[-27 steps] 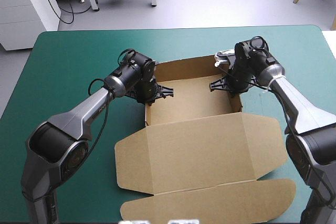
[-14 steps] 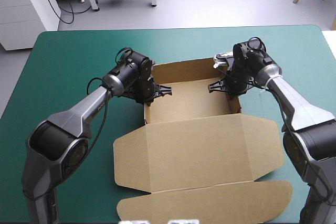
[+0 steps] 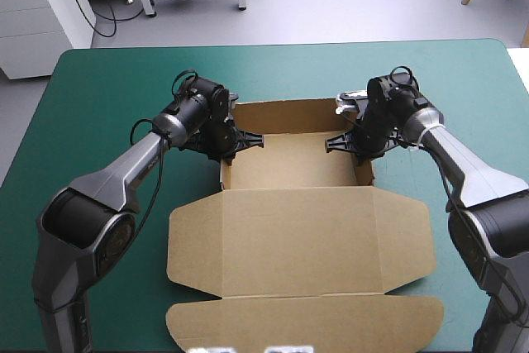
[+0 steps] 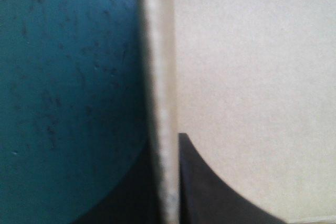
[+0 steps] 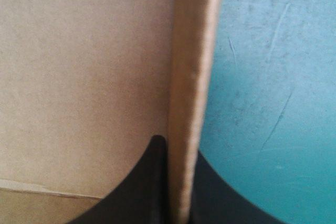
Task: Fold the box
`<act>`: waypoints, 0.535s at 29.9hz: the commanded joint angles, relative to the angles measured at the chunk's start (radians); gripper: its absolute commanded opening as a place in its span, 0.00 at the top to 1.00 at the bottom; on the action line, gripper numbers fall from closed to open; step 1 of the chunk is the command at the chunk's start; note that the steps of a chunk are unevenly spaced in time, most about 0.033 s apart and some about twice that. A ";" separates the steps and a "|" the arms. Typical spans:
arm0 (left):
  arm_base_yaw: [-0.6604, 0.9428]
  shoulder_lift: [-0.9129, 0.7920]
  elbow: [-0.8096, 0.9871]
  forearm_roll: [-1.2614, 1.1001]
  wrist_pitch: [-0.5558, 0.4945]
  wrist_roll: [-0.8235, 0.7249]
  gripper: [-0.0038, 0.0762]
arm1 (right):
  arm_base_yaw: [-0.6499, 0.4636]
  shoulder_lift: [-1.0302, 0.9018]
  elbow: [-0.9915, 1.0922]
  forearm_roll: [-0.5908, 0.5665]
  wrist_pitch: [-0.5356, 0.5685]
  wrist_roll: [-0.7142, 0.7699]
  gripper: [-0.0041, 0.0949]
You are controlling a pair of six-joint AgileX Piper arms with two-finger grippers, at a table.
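The brown box (image 3: 293,163) stands as an open tray in the middle of the table, its lid (image 3: 302,233) lying flat toward the near edge. My left gripper (image 3: 225,136) is shut on the tray's left wall. In the left wrist view that wall's edge (image 4: 160,98) runs up between the black fingers (image 4: 210,187), the box floor on one side and teal-green cover on the other. My right gripper (image 3: 361,140) is shut on the right wall. Its edge (image 5: 191,93) rises between the fingers (image 5: 144,187) in the right wrist view.
The teal-green table (image 3: 107,88) spreads around the box on every side. The lid's tuck flap (image 3: 306,324) reaches close to the table's near edge.
Both grippers have carried the box to the left, straightening it. Their grips on the side walls are unchanged.
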 commanded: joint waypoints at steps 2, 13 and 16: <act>0.001 -0.052 -0.027 0.009 -0.047 0.042 0.96 | 0.004 -0.040 -0.014 0.060 -0.052 -0.012 0.97; 0.001 -0.052 -0.027 -0.006 -0.041 0.132 0.48 | 0.004 -0.040 -0.014 0.059 -0.072 -0.012 0.36; 0.001 -0.052 -0.027 -0.011 -0.041 0.130 0.28 | 0.004 -0.040 -0.014 0.059 -0.084 -0.017 0.16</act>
